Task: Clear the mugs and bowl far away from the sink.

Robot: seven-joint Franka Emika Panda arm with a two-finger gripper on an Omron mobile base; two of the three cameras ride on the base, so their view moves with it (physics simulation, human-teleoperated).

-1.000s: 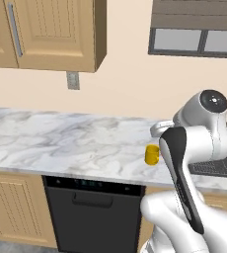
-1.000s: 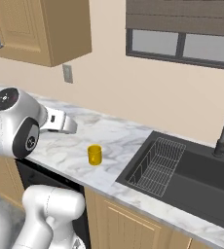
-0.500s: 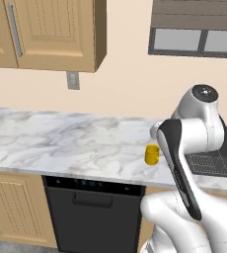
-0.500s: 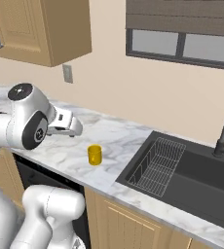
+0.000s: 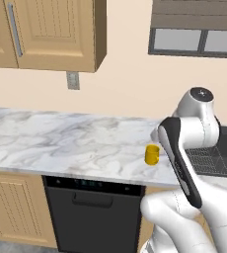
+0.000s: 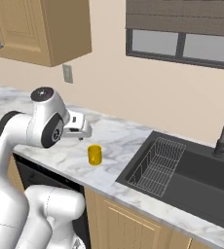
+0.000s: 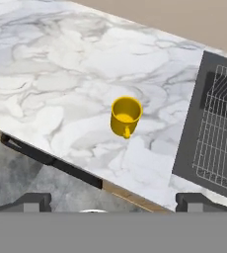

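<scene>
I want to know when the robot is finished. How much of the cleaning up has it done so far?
Nothing looks done yet. The yellow mug stands upright on the marble counter, close beside the sink. The open tool hangs above the mug, holding nothing. Left to do: grab this mug and carry it far from the sink. No other mug or bowl is visible.

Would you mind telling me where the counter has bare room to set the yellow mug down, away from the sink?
The marble counter is bare from the yellow mug leftward, under the wall cabinets and past the outlet. Between mug and sink only a narrow strip remains, so that side is tighter. The open gripper hangs above the counter by the yellow mug.
</scene>
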